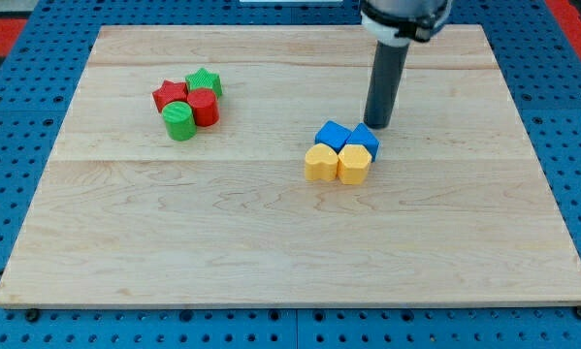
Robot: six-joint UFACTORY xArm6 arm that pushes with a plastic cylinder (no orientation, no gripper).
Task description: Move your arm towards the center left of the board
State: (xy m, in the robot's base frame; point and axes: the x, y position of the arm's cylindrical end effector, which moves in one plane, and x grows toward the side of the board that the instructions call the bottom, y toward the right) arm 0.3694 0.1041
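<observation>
Sliding left across the wooden desk [125,242], my tip [378,127], a jawless tool just behind the blue triangle, should pass nearer than the red-green cluster [188,103].

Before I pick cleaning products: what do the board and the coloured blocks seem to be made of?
The board looks like pale unfinished or lightly sealed wood: grain lines and plank seams show. The blocks, such as the red star and yellow hexagon, look like smooth moulded plastic or painted wood, with uniform saturated colour; I cannot tell which.
</observation>
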